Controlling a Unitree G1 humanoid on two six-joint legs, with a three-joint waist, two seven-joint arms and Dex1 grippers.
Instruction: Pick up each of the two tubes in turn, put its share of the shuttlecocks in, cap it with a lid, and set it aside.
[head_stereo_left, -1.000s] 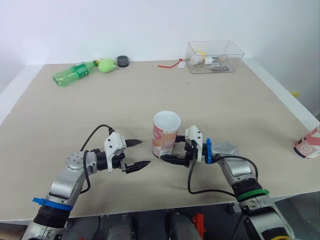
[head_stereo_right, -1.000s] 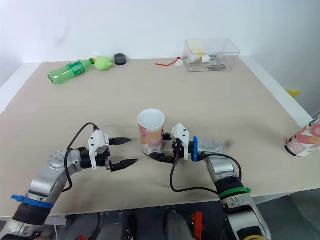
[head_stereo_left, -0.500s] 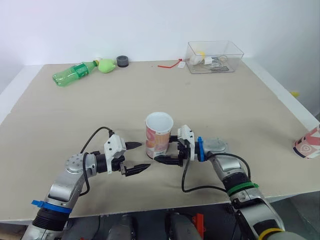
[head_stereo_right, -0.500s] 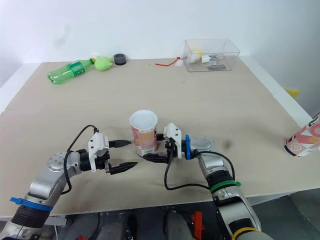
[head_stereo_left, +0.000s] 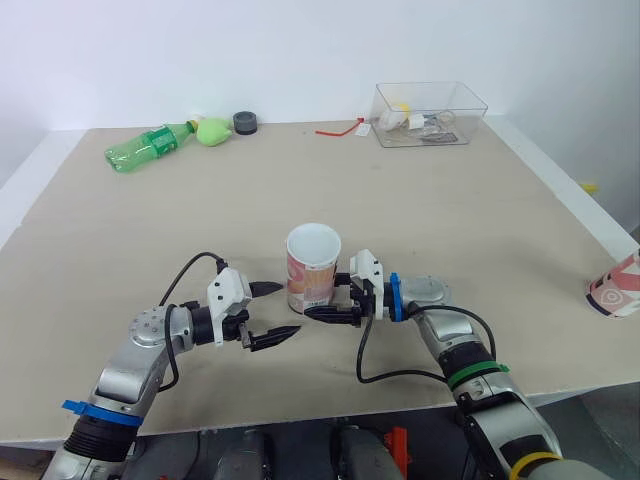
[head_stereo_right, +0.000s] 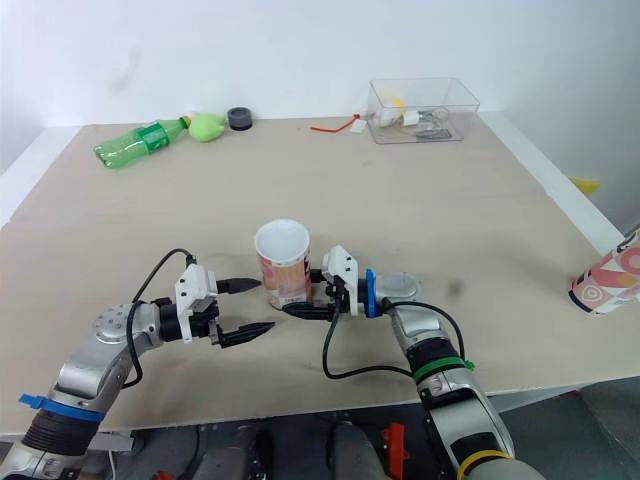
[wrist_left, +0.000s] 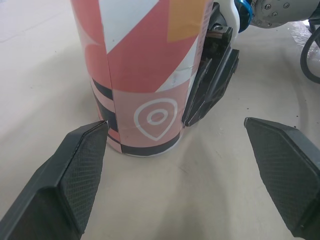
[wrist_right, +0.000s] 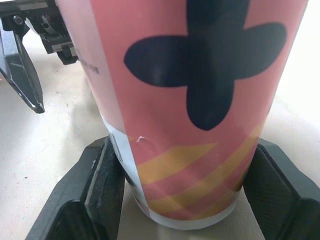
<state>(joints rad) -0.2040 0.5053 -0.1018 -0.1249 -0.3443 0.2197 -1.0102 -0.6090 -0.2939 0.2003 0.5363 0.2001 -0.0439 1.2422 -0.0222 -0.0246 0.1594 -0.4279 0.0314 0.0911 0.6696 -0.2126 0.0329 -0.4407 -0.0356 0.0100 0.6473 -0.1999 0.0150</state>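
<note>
Tube (head_stereo_left: 311, 270) stands upright and open-topped on the beige surface (head_stereo_left: 450, 220), its pink wall printed with a dark cross and yellow stripes. The right gripper (head_stereo_left: 322, 303) has its two black fingers (wrist_right: 95, 195) closed against opposite sides of the tube's base. The left gripper (head_stereo_left: 290, 308) sits on the tube's other side with its fingers spread wide and nothing between them; one finger (wrist_left: 75, 175) lies just beside the tube's wall, though contact cannot be judged. A second tube (head_stereo_left: 612, 288) lies well apart from the first, at the surface's edge beyond the right gripper.
</note>
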